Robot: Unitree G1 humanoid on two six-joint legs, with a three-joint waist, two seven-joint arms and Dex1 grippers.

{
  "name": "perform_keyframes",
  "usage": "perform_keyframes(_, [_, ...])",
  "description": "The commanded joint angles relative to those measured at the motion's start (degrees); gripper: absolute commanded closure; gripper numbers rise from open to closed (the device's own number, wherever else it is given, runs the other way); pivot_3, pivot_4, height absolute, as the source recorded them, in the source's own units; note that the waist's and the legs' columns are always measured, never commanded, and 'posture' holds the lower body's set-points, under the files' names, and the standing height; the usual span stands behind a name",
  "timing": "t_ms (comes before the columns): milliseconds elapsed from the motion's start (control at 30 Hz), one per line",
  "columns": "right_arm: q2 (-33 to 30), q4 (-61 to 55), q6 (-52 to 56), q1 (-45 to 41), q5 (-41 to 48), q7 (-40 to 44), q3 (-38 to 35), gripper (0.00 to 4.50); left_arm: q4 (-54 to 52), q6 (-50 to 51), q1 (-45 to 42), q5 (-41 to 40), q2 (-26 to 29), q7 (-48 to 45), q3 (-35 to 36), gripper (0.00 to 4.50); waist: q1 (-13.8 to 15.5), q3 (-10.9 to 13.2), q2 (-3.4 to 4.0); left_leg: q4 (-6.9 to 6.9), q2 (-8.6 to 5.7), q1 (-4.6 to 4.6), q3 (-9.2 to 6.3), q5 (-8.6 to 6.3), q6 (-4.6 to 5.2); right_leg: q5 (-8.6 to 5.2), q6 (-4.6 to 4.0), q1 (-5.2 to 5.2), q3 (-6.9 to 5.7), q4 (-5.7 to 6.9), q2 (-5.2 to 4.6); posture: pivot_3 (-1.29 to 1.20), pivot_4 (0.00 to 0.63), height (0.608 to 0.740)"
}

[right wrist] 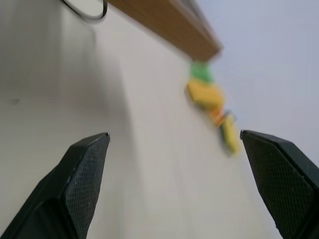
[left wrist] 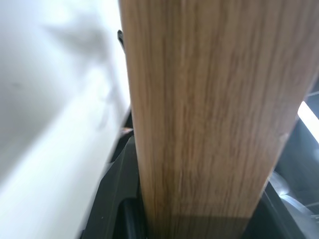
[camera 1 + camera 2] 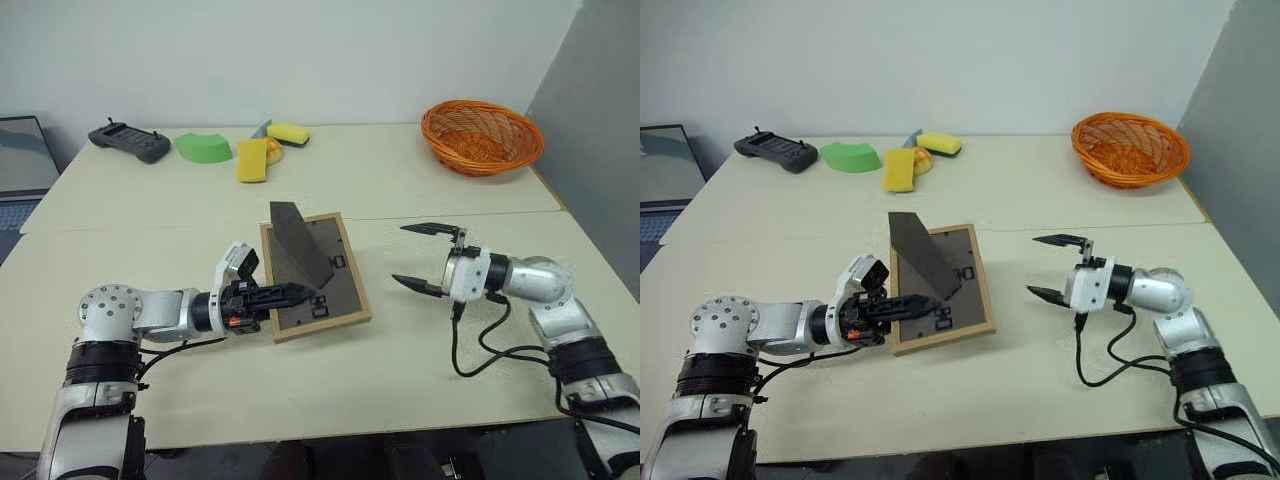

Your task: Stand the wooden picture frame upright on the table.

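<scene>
Your left fingers (image 3: pixel 285 296) clamp the light-wood frame (image 3: pixel 335 290), stand unfolded; right fingers (image 3: pixel 420 257) gape beside it; woven basket (image 3: pixel 481 136) beyond.

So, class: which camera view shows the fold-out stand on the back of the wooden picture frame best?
The left eye view: the stand rises unfolded from the wooden picture frame. The right eye view shows it likewise. The left wrist view has bare wood; the right wrist view, an edge.

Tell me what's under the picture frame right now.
The picture frame is held back-up above the table, stand folded out, with the left gripper shut on its near-left edge. The pale table shows all around it. The picture side faces down, so it is hidden.
</scene>
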Motion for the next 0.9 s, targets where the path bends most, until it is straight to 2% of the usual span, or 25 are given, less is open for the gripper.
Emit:
perform_keyframes(33, [1.04,4.52,-21.54,-3.29,-2.18,-5.8,-0.97,0.05,-0.39,-3.0,0.66,-12.26,1.78,5.85,-3.39,3.22,0.02,0.0,0.0,0.0,0.01,0.03,0.0,0.01,-0.02,0.0,0.0,0.02,0.0,0.03,0.0,0.0,0.15,0.74])
perform_keyframes(133, [2.92,6.59,-29.6,-5.4,-4.86,-8.88,0.51,0.05,-2.02,-3.59,1.48,-12.5,1.09,6.42,-4.09,3.22,0.03,-0.01,-0.01,0.0,0.0,0.06,0.0,0.13,-0.23,-0.01,-0.01,0.04,0.01,0.01,0.0,0.0,0.15,0.74])
perform_keyframes(300, [4.28,9.23,-34.53,-8.52,-7.76,-12.29,2.29,0.05,-2.44,-3.83,1.7,-12.5,1.05,6.95,-4.58,3.22,0.02,-0.01,-0.01,0.01,0.0,0.08,0.0,0.2,-0.33,-0.02,-0.04,0.03,0.04,0.03,0.02,0.0,0.15,0.74])
perform_keyframes(600, [5.56,22.45,-34.36,-16.18,-22.71,-17.33,-0.11,0.05,-4.98,-2.84,2.04,-12.5,2.01,4.71,-7.33,3.22,-0.05,-0.01,-0.01,0.0,0.0,0.18,0.0,0.23,-0.38,-0.06,-0.11,0.02,0.1,0.16,0.09,0.0,0.15,0.74])
perform_keyframes(733, [6.17,25.34,-33.26,-18.79,-31.81,-23.32,-0.5,0.05,-6.47,-3.26,2.08,-12.5,2.15,3.33,-8.63,3.22,-0.07,-0.01,-0.01,0.0,0.0,0.18,0.01,0.25,-0.41,-0.07,-0.12,0.01,0.13,0.17,0.11,0.0,0.15,0.74])
perform_keyframes(900, [6.68,25.07,-33.02,-20.47,-39.18,-31.91,0.2,0.05,-7.5,-4.03,2.44,-12.5,2.88,2.7,-9.35,3.22,-0.08,-0.01,-0.01,0.0,-0.01,0.18,0.0,0.27,-0.45,-0.07,-0.13,0.01,0.13,0.19,0.12,0.0,0.15,0.74])
